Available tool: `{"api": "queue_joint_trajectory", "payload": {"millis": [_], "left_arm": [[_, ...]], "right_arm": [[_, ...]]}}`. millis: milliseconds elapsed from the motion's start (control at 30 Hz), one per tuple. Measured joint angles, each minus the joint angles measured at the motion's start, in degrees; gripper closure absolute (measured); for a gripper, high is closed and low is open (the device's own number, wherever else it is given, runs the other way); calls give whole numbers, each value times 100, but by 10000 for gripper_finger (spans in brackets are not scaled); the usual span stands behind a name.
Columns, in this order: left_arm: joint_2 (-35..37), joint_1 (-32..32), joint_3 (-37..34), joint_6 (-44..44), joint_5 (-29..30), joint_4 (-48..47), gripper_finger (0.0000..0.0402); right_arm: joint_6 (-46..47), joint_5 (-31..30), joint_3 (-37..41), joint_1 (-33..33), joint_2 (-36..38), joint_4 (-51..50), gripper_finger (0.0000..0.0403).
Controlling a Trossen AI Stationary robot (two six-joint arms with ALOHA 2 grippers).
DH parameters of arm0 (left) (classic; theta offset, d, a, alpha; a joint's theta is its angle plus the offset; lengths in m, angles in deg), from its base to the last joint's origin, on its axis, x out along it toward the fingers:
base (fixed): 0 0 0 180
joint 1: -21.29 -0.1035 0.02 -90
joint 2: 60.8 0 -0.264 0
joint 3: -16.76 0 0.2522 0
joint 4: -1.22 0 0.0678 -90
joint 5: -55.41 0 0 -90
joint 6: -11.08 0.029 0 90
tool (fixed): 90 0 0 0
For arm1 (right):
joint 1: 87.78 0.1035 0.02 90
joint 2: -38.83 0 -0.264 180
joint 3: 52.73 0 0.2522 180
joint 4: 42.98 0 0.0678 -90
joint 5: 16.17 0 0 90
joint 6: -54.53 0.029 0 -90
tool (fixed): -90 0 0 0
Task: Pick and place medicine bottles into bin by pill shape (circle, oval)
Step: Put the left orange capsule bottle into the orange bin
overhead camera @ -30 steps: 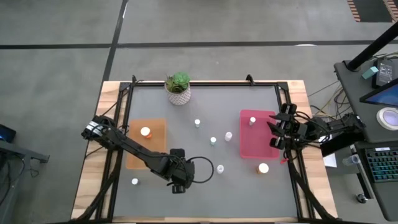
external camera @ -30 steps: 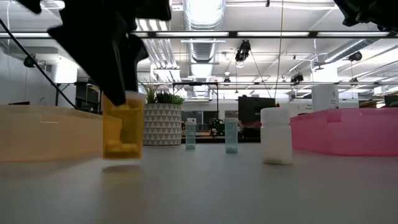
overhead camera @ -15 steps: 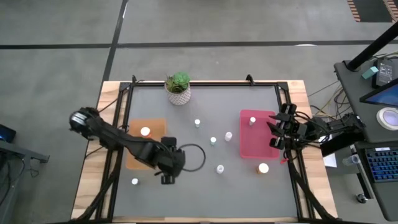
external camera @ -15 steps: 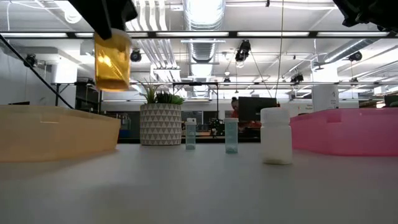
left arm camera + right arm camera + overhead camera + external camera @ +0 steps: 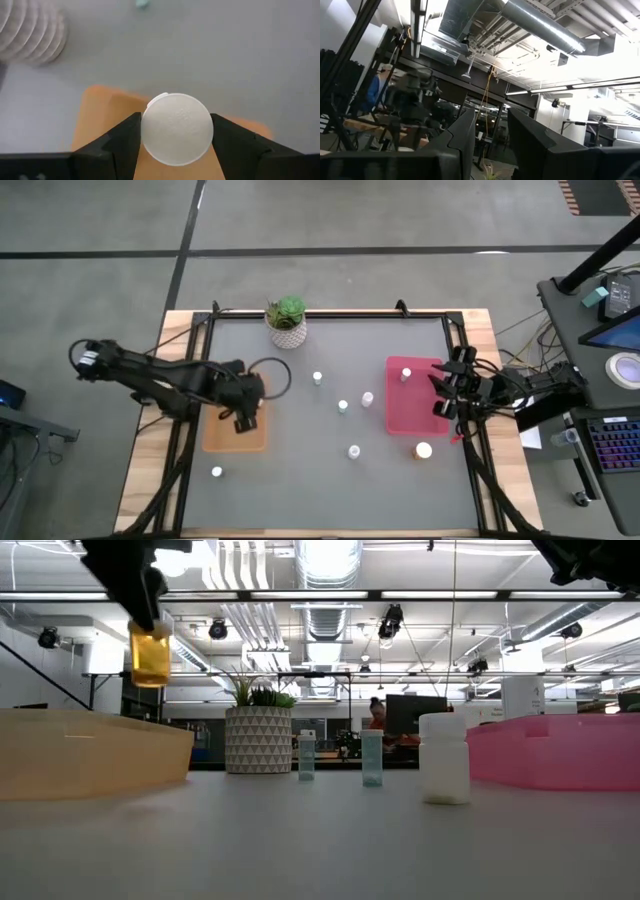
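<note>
My left gripper (image 5: 244,416) hangs over the orange bin (image 5: 215,435) at the table's left, shut on an orange bottle (image 5: 150,655) with a white cap (image 5: 176,128). My right gripper (image 5: 446,392) waits, open and empty, above the right edge of the pink bin (image 5: 415,415). Several small white-capped bottles stand on the grey mat: three near the middle (image 5: 343,407), one nearer (image 5: 353,451), one at the near left (image 5: 217,472). One bottle (image 5: 405,374) stands in the pink bin. A wider one (image 5: 423,450) stands just past that bin's near edge. My left gripper pinches the bottle at its top, one finger on each side of the round white cap (image 5: 148,134). The fingers (image 5: 122,142) come from above, pointing down. The bottle hangs upright below them, lifted clear above the orange bin.
A potted green plant (image 5: 287,320) stands at the table's far edge. The orange bin's wall (image 5: 90,755) and the pink bin's wall (image 5: 560,750) rise at left and right in the low view. Bare grey mat lies along the near edge (image 5: 330,500).
My left gripper has risen with the orange bottle from just above the mat at the table's near middle. It has carried it toward the left and far edges, to above the orange bin. The bottle stays upright and goes higher from frame to frame.
</note>
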Motion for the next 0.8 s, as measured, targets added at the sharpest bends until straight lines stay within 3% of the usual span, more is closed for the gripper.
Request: {"api": "queue_joint_trajectory", "payload": {"millis": [333,800], "left_arm": [[754,-891,-1150,166,0,372,198],[154,-1588,-1590,847,-68,1097,198]], "right_arm": [[-9,0,0,-1,0,2,296],[-15,-9,0,0,0,2,296]]}}
